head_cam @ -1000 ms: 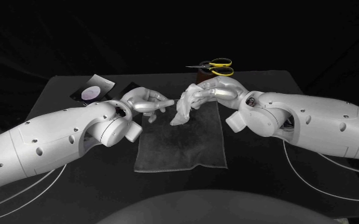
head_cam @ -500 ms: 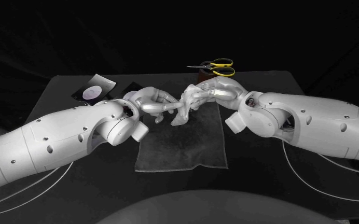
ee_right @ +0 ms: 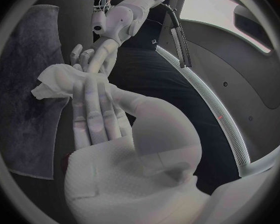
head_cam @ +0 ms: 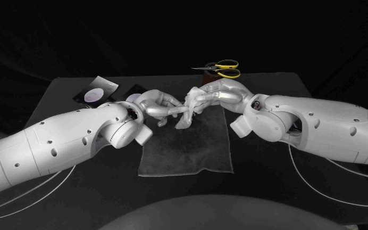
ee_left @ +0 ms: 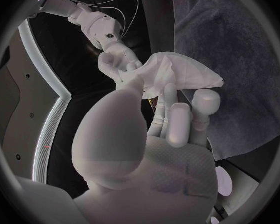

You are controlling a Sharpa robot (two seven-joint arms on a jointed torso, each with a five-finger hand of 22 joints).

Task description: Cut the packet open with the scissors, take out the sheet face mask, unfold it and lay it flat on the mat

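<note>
arms: left arm (head_cam: 61,145) and right arm (head_cam: 314,123), smooth rounded white shells; small dark screws (head_cam: 52,153) dotted along them | wrists: bulbous white housings; dark seams | hands: left hand (head_cam: 157,105) and right hand (head_cam: 216,94), silver, many-fingered, matte sheen | cables (head_cam: 296,167): thin, white, trailing under both forearms

Plain white face mask (head_cam: 186,117) between the silver left hand (head_cam: 161,105) and the silver right hand (head_cam: 215,94). Below them is a dark grey mat (head_cam: 185,153) on a black bench (head_cam: 276,182). Beyond the right hand, the scissors (head_cam: 222,68) have yellow handles. Outside the left hand lies a black packet (head_cam: 95,92) with a pale round patch.
</note>
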